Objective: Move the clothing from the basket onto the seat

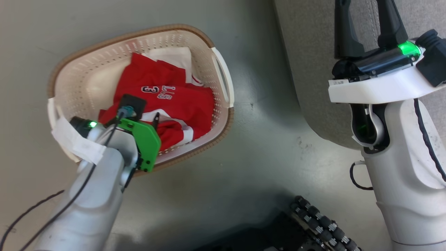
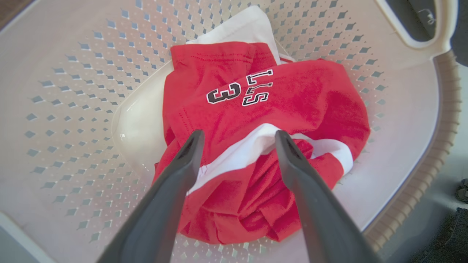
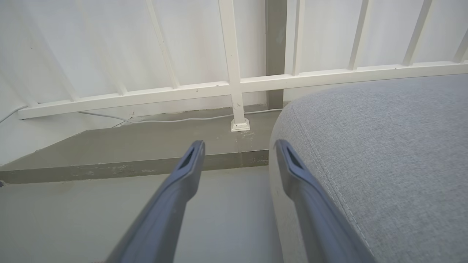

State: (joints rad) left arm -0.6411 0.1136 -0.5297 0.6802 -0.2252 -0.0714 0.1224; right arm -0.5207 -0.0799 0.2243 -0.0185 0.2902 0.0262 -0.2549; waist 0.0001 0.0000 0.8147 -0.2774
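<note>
Grey floor (image 1: 264, 157) between cream perforated plastic basket (image 1: 104, 59) and grey fabric seat (image 3: 384, 153); crumpled red-white clothing (image 2: 292, 102) inside; jaws of left gripper (image 2: 238, 134) and right gripper (image 3: 239, 143) apart.

The clothing (image 1: 174, 104), red fabric with white stripes and white-edged black lettering that includes a 3, lies crumpled in the basket (image 1: 104, 66), heaped toward its right side, with a white piece at the far end. The basket, cream perforated plastic with a brown rim and white side handles, stands upright at left. The grey upholstered seat (image 1: 306, 62), seam-stitched, lies to its right, apart from it.
</note>
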